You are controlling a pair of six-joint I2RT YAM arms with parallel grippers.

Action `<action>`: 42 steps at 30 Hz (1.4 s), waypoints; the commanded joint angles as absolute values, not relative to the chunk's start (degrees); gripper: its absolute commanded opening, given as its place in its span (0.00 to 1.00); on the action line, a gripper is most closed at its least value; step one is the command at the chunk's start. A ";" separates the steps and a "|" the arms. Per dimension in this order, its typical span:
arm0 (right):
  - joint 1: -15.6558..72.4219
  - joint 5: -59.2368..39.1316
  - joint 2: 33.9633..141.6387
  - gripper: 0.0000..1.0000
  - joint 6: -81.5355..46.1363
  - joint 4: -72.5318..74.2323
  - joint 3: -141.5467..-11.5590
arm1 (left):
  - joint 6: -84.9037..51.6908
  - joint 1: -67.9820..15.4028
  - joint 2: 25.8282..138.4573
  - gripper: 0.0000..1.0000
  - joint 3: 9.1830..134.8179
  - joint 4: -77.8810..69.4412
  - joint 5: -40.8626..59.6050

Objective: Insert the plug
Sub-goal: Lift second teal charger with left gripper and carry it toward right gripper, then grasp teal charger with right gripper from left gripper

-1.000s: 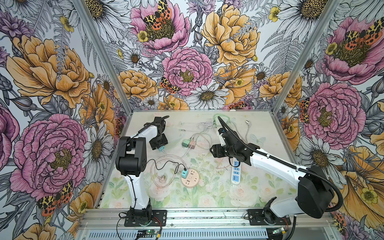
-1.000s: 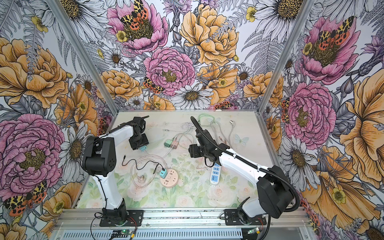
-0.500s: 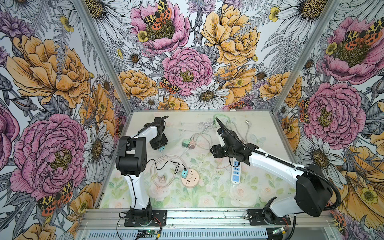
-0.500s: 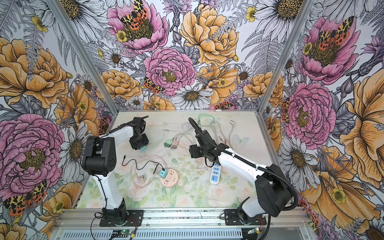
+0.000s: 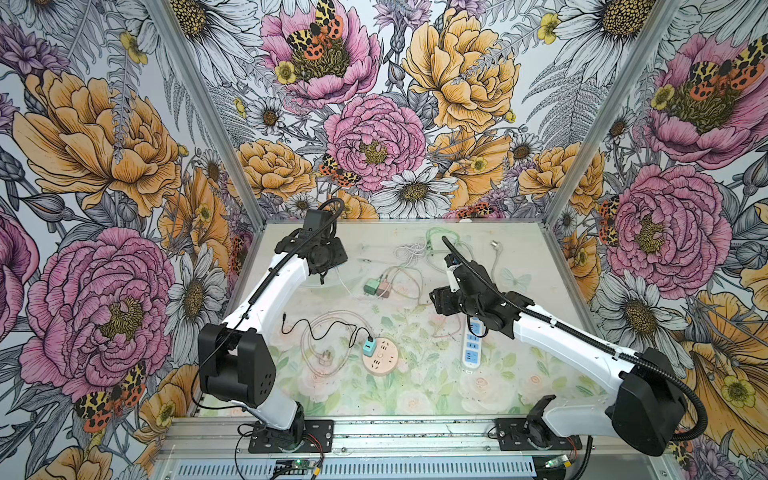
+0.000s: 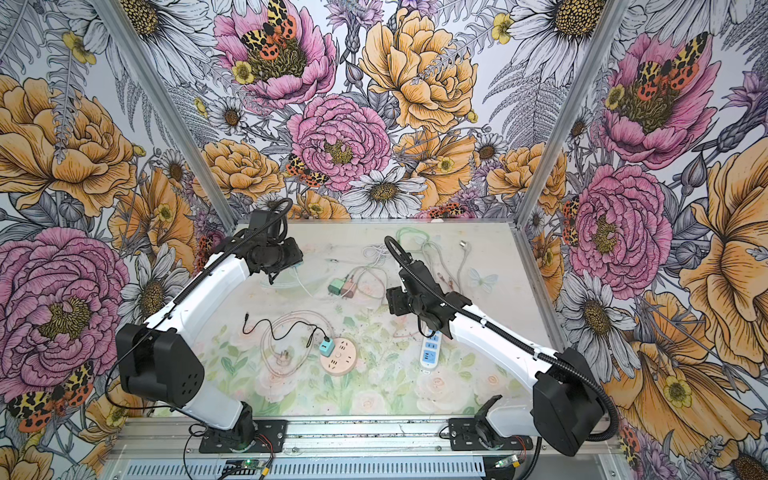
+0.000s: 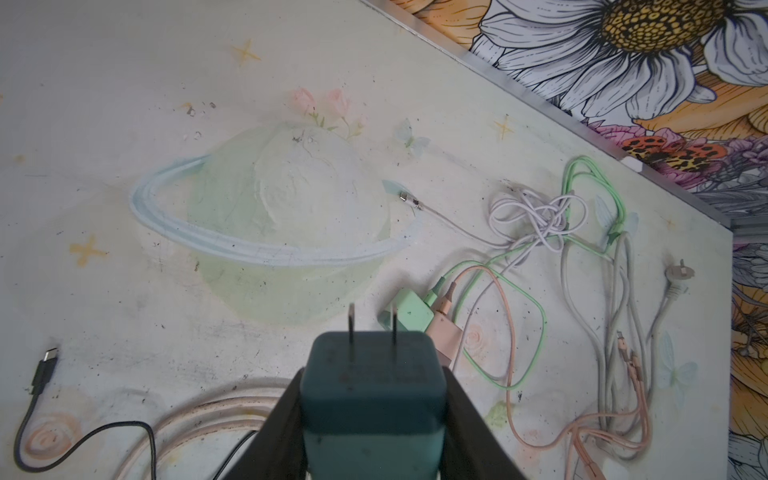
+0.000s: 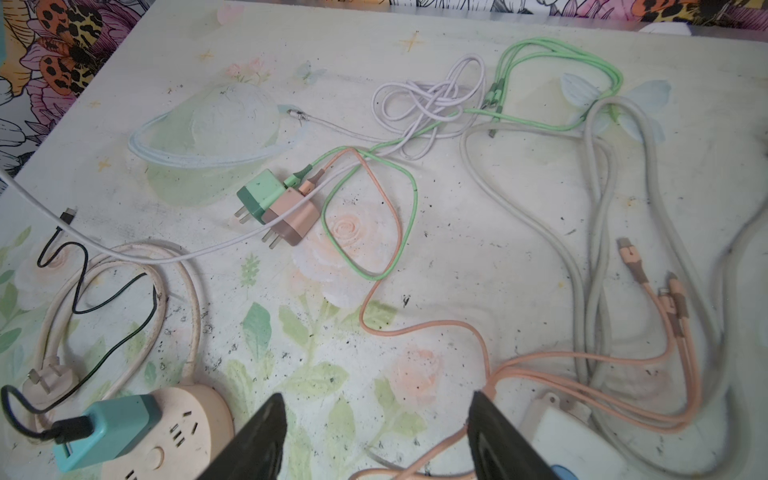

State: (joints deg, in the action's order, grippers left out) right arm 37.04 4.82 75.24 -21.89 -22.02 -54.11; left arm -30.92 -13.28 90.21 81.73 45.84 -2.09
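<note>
moved: left gripper point(image 7: 374, 395) sits a shade nearer the top of the frame than a second ago, jaws drawn in; right arm point(image 5: 561, 336) hardly shifted.
table point(image 5: 374, 243): strewn with cables, thickest at upper right.
white strip point(image 5: 471, 345): right of centre, partly under the right arm.
round socket point(image 5: 379, 357): lower centre; a teal charger point(image 5: 368, 346) already seated at its left edge. Free slots show in the right wrist view.
right gripper point(image 8: 378, 432): jaws apart, nothing between them, above the table between round socket and white strip.
left gripper: clamped on the teal plug point(image 7: 374, 386), over the table's upper left in both top views, well apart from either outlet.
prongs point(image 7: 352, 332): two flat blades, parallel, pointing away from the wrist.
step, my read: carry and align. Which outlet is meant I cannot tell.
doing it well: tip the wrist until the blades point straight down, square them over a two-slot pair, press without twisting. The right gripper could steady the outlet. Mind the pale cable point(image 8: 174, 262), probably the plug's own lead.
</note>
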 commanded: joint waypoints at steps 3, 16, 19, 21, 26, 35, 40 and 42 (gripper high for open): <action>36.91 4.39 70.42 0.71 -19.85 -18.97 -52.13 | -31.99 -16.06 87.89 0.31 81.48 45.55 -1.73; 45.10 7.45 65.56 0.76 -5.51 14.71 -36.31 | -46.36 -24.21 78.77 0.31 71.87 42.23 4.77; 48.28 8.30 67.02 0.77 -2.08 18.88 -35.57 | -48.96 -26.06 75.72 0.31 69.38 42.19 4.09; 49.78 8.70 67.40 0.77 0.26 22.67 -34.51 | -50.44 -27.07 73.68 0.31 67.58 41.69 3.70; 53.07 10.94 69.95 0.79 4.11 28.37 -33.78 | -53.16 -29.43 69.87 0.31 64.16 40.53 3.05; 53.17 -3.94 73.58 0.80 -15.25 38.91 -33.46 | -55.00 -34.30 66.71 0.31 58.89 33.31 0.65; 53.48 -5.42 75.69 0.80 -19.65 38.21 -35.53 | -55.33 -35.93 66.14 0.30 58.65 31.75 -2.96; 53.45 -5.30 76.71 0.79 -19.90 36.80 -36.19 | -55.47 -36.64 65.49 0.30 58.55 30.75 -3.98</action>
